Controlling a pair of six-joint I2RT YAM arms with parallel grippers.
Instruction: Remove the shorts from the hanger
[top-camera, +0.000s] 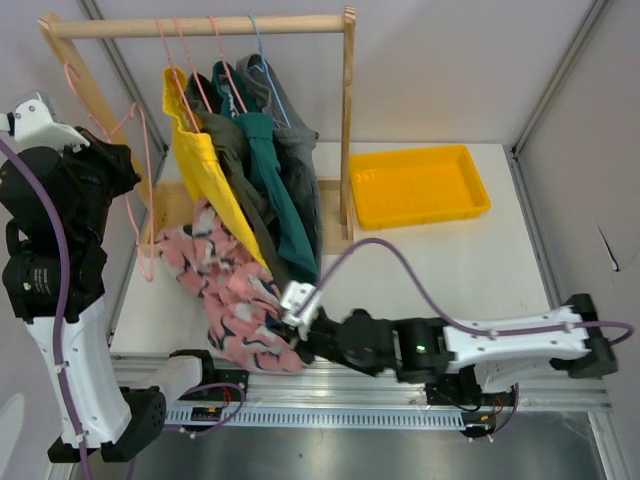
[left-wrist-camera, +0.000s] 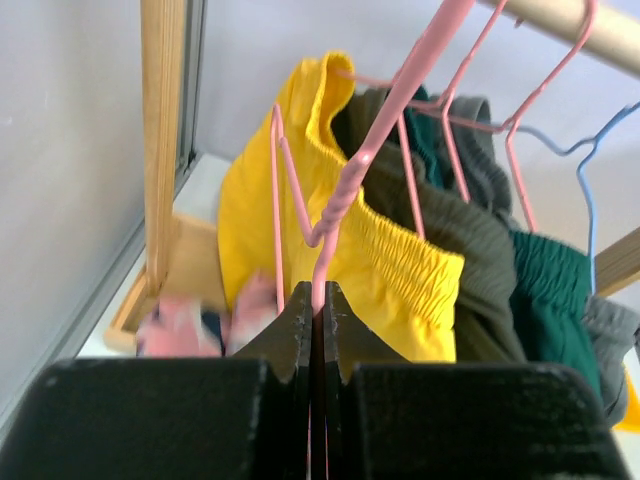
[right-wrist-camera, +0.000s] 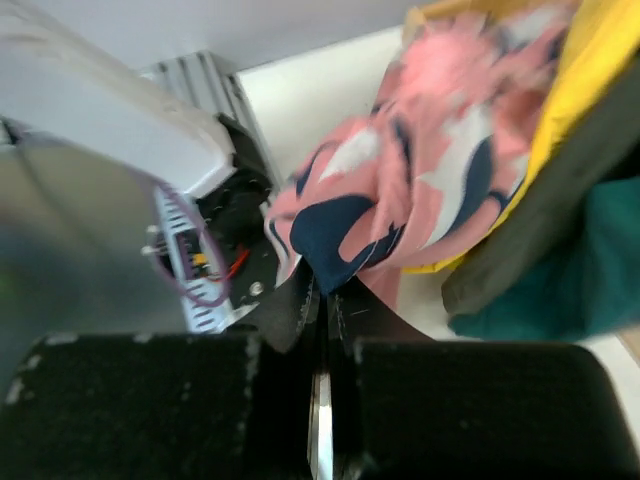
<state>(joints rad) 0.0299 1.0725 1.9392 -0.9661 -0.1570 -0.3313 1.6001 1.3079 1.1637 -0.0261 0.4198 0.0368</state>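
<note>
Top view: pink patterned shorts (top-camera: 225, 290) are off the pink hanger (top-camera: 143, 200), held off the rack's left end, down to the right pincer (top-camera: 292, 318) near the table (top-camera: 480, 260) edge, likely to slip them off. Other shorts (top-camera: 262, 160) hang on the rail (top-camera: 200, 25).
Left wrist: left pincer (left-wrist-camera: 318, 300) squeezed together on the hanger wire, bracing it.
Right wrist: pincer clamped on pink cloth; the cloth is free of the hanger.
</note>
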